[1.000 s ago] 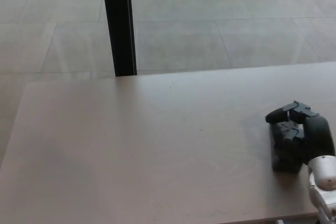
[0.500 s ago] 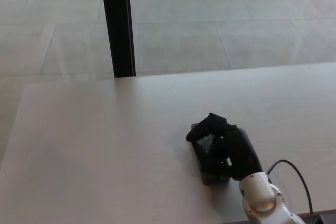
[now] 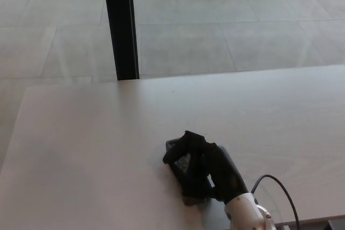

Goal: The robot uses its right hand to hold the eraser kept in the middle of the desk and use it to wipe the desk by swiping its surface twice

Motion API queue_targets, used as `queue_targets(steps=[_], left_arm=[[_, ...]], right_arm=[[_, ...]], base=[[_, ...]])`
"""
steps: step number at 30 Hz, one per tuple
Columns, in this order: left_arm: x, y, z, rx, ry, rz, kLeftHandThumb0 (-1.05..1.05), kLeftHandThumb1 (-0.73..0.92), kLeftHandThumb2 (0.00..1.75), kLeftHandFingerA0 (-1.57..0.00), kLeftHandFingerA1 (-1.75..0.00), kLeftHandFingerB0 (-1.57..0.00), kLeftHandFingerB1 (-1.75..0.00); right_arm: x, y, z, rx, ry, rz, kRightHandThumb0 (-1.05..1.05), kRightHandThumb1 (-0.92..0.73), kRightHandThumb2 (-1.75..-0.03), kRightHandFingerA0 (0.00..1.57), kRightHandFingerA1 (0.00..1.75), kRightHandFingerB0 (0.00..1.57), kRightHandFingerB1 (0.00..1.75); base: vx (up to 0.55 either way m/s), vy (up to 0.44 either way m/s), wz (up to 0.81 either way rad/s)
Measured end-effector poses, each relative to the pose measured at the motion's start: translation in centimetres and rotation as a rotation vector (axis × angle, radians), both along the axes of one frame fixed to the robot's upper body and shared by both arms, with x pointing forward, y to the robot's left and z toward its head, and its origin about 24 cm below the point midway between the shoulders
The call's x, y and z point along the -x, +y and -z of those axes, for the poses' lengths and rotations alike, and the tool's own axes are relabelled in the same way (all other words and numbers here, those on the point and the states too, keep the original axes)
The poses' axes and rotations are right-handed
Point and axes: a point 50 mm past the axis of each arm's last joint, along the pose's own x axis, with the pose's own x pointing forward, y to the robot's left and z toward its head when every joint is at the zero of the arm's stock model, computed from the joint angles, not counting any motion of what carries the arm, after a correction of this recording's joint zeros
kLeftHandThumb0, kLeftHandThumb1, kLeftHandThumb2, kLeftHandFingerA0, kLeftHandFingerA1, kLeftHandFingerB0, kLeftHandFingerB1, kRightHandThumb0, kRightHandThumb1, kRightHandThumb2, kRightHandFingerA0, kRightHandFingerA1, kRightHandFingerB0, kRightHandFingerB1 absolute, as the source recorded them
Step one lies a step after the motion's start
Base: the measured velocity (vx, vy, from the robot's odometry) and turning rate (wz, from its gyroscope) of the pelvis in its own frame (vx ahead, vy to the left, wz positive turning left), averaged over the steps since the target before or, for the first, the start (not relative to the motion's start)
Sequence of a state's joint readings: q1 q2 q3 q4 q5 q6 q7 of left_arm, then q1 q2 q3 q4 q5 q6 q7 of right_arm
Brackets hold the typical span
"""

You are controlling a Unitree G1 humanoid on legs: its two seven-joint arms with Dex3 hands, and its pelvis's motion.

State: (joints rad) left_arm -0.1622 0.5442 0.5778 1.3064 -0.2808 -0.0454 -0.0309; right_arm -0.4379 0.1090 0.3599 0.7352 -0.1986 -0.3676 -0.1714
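The right hand (image 3: 207, 171) is clamping its fingers over the dark eraser (image 3: 186, 179) at the lower centre of the desk (image 3: 81, 149), a block probably light and stiff, best gripped across its sides.

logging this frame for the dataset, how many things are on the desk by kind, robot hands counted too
eraser: 1, dark, lying on the desk under the closed fingers of the right hand
right hand: 1, black
left hand: 0, not in view
total: 2
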Motion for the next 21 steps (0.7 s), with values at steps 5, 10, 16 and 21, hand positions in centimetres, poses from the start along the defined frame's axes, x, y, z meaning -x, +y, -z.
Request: queue_targets(steps=[5, 10, 16, 21], left_arm=[[-0.1, 0.0, 0.0, 0.000, -0.002, 0.001, -0.48, 0.74, 0.62, -0.80, -0.69, -0.62, -0.57], [-0.1, 0.0, 0.0, 0.000, -0.001, 0.000, -0.47, 0.75, 0.62, -0.80, -0.69, -0.62, -0.57], [0.0, 0.0, 0.0, -0.003, 0.001, -0.006, -0.46, 0.74, 0.62, -0.83, -0.72, -0.60, -0.57], [0.1, 0.1, 0.0, 0.001, -0.011, -0.022, -0.47, 0.73, 0.61, -0.80, -0.72, -0.58, -0.57]], right_arm=[[-0.6, -0.8, -0.3, 0.025, -0.013, 0.012, -0.38, -0.79, -0.66, 0.73, 1.75, 0.63, 1.58], [-1.6, -2.3, -0.7, 0.054, -0.018, 0.066, -0.39, -0.76, -0.79, 0.89, 1.75, 0.65, 1.61], [-3.4, -9.2, -1.1, 0.064, 0.014, 0.304, -0.35, -0.64, -0.92, 0.95, 1.75, 0.63, 1.72], [-3.5, -13.2, -1.3, 0.038, 0.038, 0.439, -0.35, -0.69, -0.83, 0.96, 1.75, 0.65, 1.72]], base=[[0.00, 0.000, 0.00], [0.00, 0.000, 0.00], [0.00, 0.000, 0.00], [0.00, 0.000, 0.00]])
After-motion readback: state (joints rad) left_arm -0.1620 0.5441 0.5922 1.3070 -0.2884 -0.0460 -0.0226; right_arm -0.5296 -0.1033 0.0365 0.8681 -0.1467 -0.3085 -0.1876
